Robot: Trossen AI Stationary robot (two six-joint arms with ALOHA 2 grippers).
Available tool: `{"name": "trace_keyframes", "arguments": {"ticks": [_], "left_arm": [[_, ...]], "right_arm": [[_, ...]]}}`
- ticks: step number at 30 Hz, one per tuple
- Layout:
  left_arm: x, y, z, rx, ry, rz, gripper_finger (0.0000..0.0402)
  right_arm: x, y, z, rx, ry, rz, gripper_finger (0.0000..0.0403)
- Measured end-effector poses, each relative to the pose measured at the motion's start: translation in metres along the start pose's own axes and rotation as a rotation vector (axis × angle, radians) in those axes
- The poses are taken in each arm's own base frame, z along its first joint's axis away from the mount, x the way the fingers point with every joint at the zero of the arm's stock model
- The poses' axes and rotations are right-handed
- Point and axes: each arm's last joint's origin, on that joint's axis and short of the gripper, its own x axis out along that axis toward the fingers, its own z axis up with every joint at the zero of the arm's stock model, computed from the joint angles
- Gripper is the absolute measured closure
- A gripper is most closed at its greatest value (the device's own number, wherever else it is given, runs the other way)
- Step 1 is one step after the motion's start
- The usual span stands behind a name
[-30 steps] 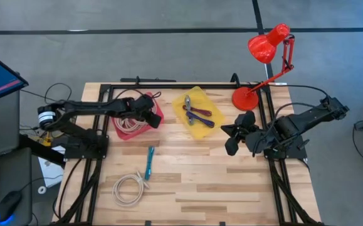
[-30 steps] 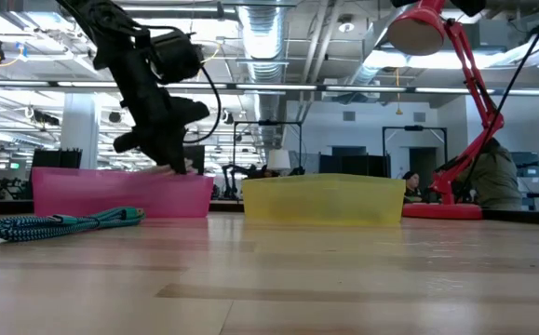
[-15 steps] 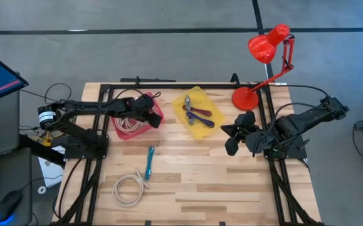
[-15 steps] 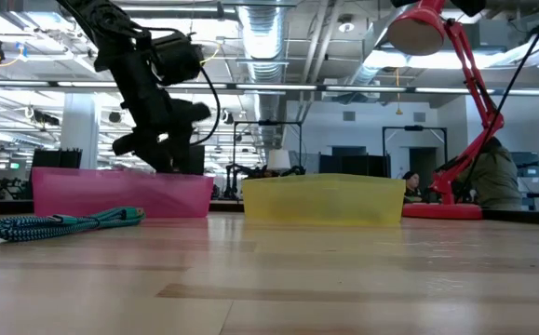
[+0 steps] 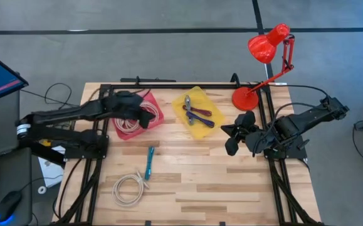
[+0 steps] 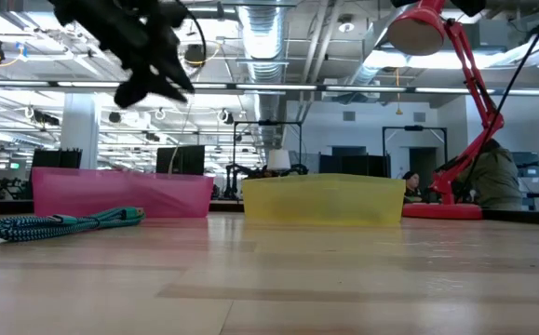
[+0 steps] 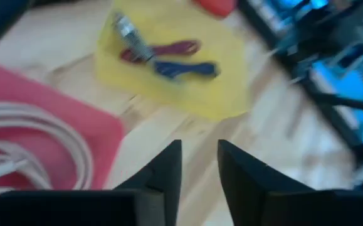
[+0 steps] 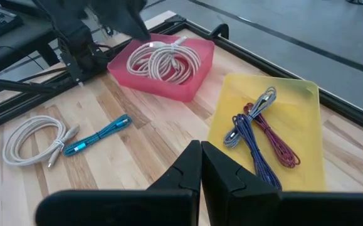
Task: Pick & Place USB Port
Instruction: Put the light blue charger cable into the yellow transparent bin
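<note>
My left hand (image 5: pixel 145 117) hovers slightly open and empty above the pink tray (image 5: pixel 158 116), so I should go for the teal cable (image 5: pixel 148 162) on the worktop (image 5: pixel 219 182), gripping mid-length.

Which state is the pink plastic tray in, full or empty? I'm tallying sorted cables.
Not empty: the pink plastic tray holds a coiled white cable, clear in the right wrist view.

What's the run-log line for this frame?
left gripper: empty, above pink tray | white cable: in pink tray | right gripper: shut, parked table's right
</note>
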Motion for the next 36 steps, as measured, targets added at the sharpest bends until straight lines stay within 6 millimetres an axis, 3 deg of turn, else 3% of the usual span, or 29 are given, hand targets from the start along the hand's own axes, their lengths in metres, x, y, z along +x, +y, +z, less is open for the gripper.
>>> {"name": "trace_keyframes", "arguments": {"ticks": [6, 9, 12, 23, 33, 36], "left_arm": [[-0.038, -0.015, -0.004, 0.033, -0.099, -0.124, 0.0362], [-0.050, -0.022, -0.008, 0.018, -0.122, -0.171, 0.0393], [-0.055, -0.032, -0.016, 0.005, -0.121, -0.202, 0.0397], [-0.055, -0.068, -0.053, -0.031, -0.096, -0.184, 0.0399], [-0.039, -0.094, -0.082, -0.098, 0.006, -0.147, 0.0399], [-0.032, -0.095, -0.090, -0.112, 0.069, -0.062, 0.0399]], "right_arm": [[0.000, 0.000, 0.000, 0.001, -0.001, 0.001, 0.0402], [0.000, 0.000, 0.000, 0.005, -0.003, 0.004, 0.0402], [0.000, 0.001, 0.001, 0.010, -0.006, 0.007, 0.0402], [0.000, 0.002, 0.002, 0.020, -0.013, 0.014, 0.0402], [0.000, 0.003, 0.003, 0.032, -0.021, 0.021, 0.0402], [0.000, 0.003, 0.003, 0.034, -0.022, 0.023, 0.0402]]}}
